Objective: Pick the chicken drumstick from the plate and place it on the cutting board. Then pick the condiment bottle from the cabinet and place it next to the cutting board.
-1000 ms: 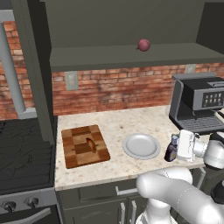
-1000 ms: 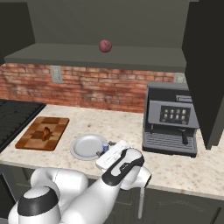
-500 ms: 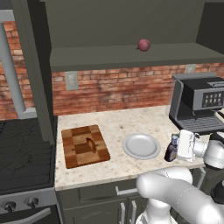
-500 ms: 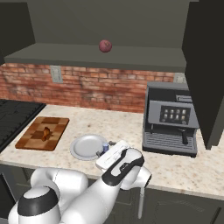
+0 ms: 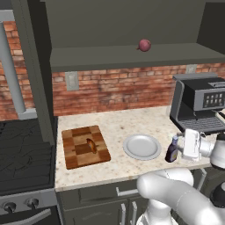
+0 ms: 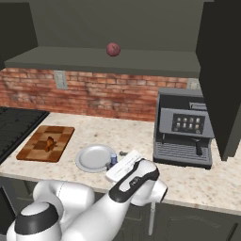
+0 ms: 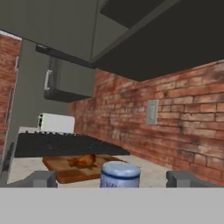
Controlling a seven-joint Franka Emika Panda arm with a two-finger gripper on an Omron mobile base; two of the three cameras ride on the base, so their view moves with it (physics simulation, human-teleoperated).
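My gripper (image 7: 111, 179) stands spread wide, the condiment bottle (image 5: 172, 150) upright on the counter between my fingertips, let go just right of the plate (image 5: 141, 146); drumstick (image 5: 91, 145) rests on the cutting board (image 5: 85, 146).

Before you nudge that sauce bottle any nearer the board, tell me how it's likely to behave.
The condiment bottle stands upright on the counter, tall and narrow-necked, so a high push would probably tip it; push low. Round-bodied, it would likely roll if toppled. The open gripper straddles its cap, probably a smooth, slippery hold.
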